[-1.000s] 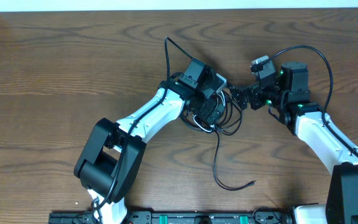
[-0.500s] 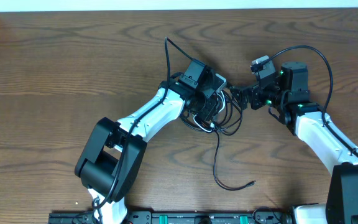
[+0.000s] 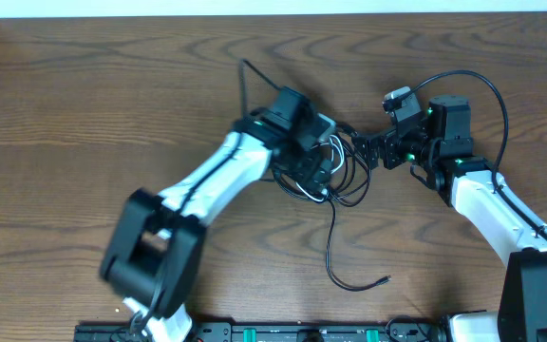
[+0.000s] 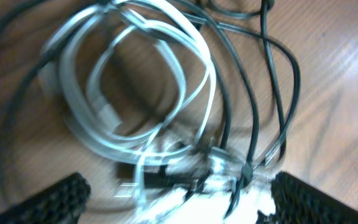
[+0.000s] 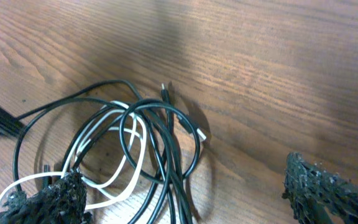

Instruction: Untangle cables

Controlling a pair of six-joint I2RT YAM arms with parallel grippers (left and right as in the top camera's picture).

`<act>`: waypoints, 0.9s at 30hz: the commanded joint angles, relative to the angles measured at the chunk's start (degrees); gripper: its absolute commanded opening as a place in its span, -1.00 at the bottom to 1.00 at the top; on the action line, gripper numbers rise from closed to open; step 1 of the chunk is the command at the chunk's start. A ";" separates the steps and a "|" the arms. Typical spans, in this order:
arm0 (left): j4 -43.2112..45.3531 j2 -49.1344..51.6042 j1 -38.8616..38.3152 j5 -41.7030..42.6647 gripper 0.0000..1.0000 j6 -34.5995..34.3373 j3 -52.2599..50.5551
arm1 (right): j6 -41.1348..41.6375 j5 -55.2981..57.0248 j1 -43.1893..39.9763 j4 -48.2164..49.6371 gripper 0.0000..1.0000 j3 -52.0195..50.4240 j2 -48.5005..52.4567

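Most of the job is remaining: you are looking at the cables (image 3: 338,171) lying in one tangled heap on the table (image 3: 84,95) between left gripper (image 4: 179,186) and right gripper (image 5: 182,177), both gaping, grasping nothing.

You had a dark brown wooden table (image 3: 84,95) under everything, its grain running in long wavy bands from side to side. A tangle of cables (image 3: 345,185) lay on it near the middle. It was made of several thin black cords looped over one another, with a white cable (image 4: 188,68) coiled in overlapping rings among them. In your right wrist view, a black plug end (image 5: 165,92) poked out of the loops and rested on bare wood. One long black cable (image 3: 330,237) ran out of the heap toward the near edge. It curved sideways there and ended in a small plug (image 3: 385,279) lying flat on the wood, well apart from the heap.
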 commanded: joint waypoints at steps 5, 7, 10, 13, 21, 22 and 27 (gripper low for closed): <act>-14.05 -6.43 2.27 -0.61 0.90 11.50 -0.13 | -0.81 0.81 -0.22 -0.87 0.99 0.79 -1.01; -16.13 -6.40 1.64 -0.72 0.89 14.05 -0.98 | -0.83 1.16 -0.22 -0.85 0.99 0.79 -1.01; -15.58 -6.32 0.07 -3.80 0.92 16.39 -3.17 | -0.81 1.16 -0.24 -0.81 0.99 0.79 -1.01; -12.04 -6.29 -1.44 -8.72 0.95 16.68 -5.75 | -0.81 1.14 -0.24 -0.68 0.98 0.79 -1.01; -2.27 -6.27 -2.54 -11.61 0.96 16.63 -10.99 | -0.81 1.14 -0.24 -0.63 0.98 0.79 -1.01; -0.79 -6.25 -2.71 -11.63 0.95 16.63 -11.67 | -0.81 1.14 -0.24 -0.61 0.99 0.79 -1.01; 6.03 -6.12 -4.55 -12.24 0.96 16.09 -14.03 | -0.81 1.14 -0.24 -0.66 0.99 0.79 -1.01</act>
